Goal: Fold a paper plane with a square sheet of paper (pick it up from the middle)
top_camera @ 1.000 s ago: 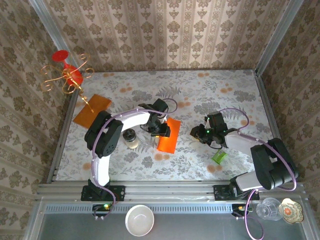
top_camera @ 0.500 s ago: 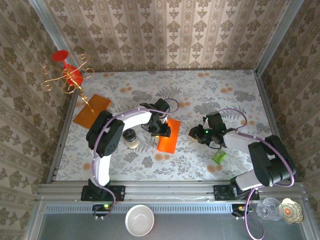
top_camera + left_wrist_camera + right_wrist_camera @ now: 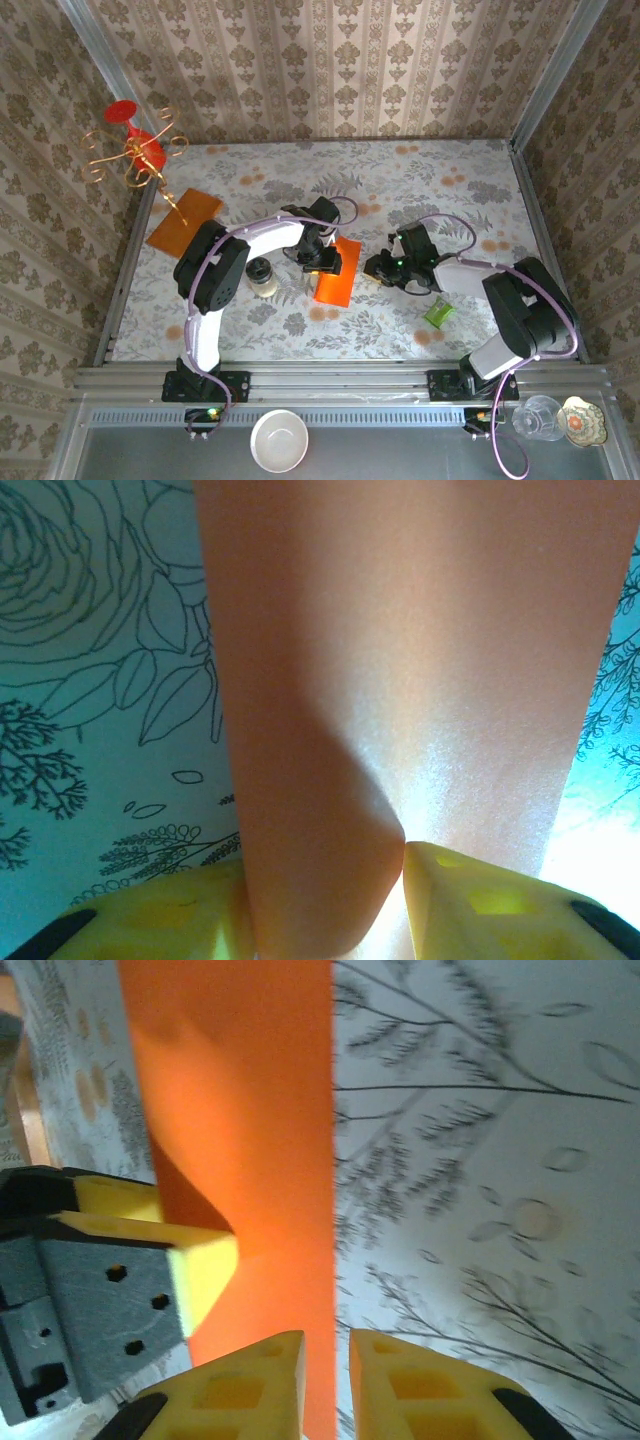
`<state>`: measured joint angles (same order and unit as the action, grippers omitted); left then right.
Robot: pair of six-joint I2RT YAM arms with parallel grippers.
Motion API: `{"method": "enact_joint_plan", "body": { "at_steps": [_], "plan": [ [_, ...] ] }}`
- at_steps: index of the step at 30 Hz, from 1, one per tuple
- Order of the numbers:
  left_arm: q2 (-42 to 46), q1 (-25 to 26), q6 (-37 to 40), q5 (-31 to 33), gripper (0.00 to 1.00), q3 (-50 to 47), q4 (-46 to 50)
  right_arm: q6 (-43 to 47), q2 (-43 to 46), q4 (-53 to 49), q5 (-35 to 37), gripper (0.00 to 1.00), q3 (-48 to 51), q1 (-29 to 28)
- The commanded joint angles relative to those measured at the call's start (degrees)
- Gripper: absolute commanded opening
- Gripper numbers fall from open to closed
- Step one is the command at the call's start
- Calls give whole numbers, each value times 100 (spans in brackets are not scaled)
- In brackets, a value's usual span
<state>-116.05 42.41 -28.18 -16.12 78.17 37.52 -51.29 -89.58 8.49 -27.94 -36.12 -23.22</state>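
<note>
Judging by its shape, the square sheet of paper [image 3: 335, 285] is taken to be at an early fold. It lies mid-surface [image 3: 300, 190] as a narrow strip, with the left gripper's fingers part open at its middle. The fingers of the right gripper [image 3: 322, 1350] are drawn nearly together just short of the sheet's near edge; that edge is not yet gripped. No nose or wings are formed, so most folding is judged undone.

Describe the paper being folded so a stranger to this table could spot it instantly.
Near the middle of the floral table lies the square sheet of paper, under the left gripper. It is bright red-orange; the other sheet, by the left wall, is duller amber and lies flat.
</note>
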Motion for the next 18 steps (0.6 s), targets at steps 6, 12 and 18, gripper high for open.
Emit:
{"method": "enact_joint_plan", "body": {
  "at_steps": [6,12,18],
  "plan": [
    [-928,276,185,-32,44,-372,-334,-304,-693,583,-217,16,-502,-313],
    [-953,276,178,-31,44,-399,-342,-410,-1158,769,-259,13,-731,-436],
    [-954,271,160,-23,44,-442,-367,-435,-1457,824,-353,11,-742,-476]
  ]
}}
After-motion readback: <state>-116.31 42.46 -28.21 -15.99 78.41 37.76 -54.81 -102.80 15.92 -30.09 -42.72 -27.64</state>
